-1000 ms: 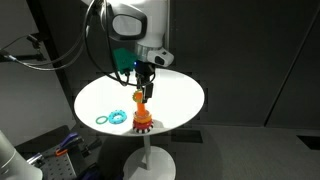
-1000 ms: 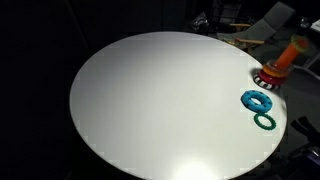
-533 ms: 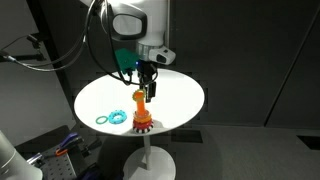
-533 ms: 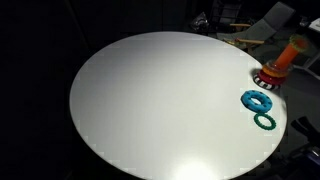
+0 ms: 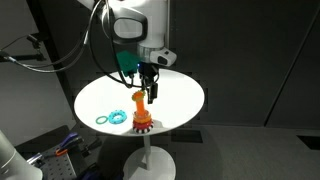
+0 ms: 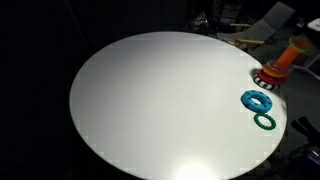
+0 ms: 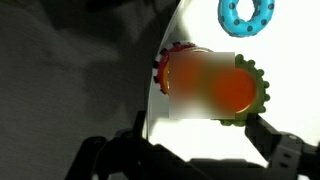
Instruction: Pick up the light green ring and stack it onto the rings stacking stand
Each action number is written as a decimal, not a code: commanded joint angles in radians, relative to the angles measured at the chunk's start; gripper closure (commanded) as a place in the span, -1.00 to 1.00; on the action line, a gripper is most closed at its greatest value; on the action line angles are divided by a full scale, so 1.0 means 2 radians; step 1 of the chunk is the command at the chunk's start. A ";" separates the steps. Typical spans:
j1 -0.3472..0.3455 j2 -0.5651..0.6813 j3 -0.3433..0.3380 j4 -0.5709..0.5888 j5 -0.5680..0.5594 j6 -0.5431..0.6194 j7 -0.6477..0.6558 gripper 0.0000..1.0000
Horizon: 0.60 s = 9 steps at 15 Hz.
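Observation:
The rings stacking stand [image 5: 143, 120] stands near the table's edge, with an orange peg on a red scalloped base; it also shows in an exterior view [image 6: 272, 72]. In the wrist view the peg top [image 7: 215, 88] is a blurred orange patch with the red base [image 7: 163, 70] at its left. The light green ring [image 7: 260, 92] lies round the peg, showing at its right and lower side. My gripper [image 5: 148, 84] hangs just above the peg. Its fingers [image 7: 200, 140] are spread wide, the right one next to the ring.
A cyan-blue ring and a thinner green one lie on the round white table [image 5: 180, 95] beside the stand; they also show in an exterior view [image 6: 258, 101] and one in the wrist view [image 7: 247, 14]. The stand is close to the table's rim. The surroundings are dark.
My gripper has shifted very slightly over the peg. The stand and the cyan and green rings have not moved.

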 commanded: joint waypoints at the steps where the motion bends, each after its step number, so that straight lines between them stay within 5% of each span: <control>1: -0.002 0.004 -0.001 -0.003 -0.006 0.010 -0.006 -1.00; 9: -0.002 -0.002 -0.002 0.001 0.001 -0.008 -0.010 -1.00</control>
